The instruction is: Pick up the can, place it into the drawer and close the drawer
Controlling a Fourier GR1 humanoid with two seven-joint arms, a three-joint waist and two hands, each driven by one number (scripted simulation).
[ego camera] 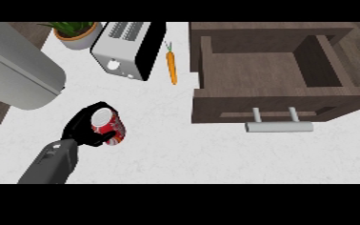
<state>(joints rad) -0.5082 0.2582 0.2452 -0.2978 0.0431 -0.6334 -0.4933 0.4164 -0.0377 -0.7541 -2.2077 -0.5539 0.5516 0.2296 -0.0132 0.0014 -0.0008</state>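
Left robot hand (83, 126) curls around the can (110, 126), long axis tilted, top toward the toaster (126, 49).

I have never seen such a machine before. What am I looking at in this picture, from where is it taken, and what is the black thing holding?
The picture is taken from the robot's head, looking steeply down at a white kitchen counter. The grey forearm coming in from the lower left ends in a black robot hand, the robot's left one. Its fingers curl round a red can, so the can is already held. The right robot hand does not show.

On the counter stand a toaster, a potted plant beside it, and a carrot lying to the toaster's right. At the right is an open wooden drawer with a metal handle; nothing shows inside it. The can is meant to go there.
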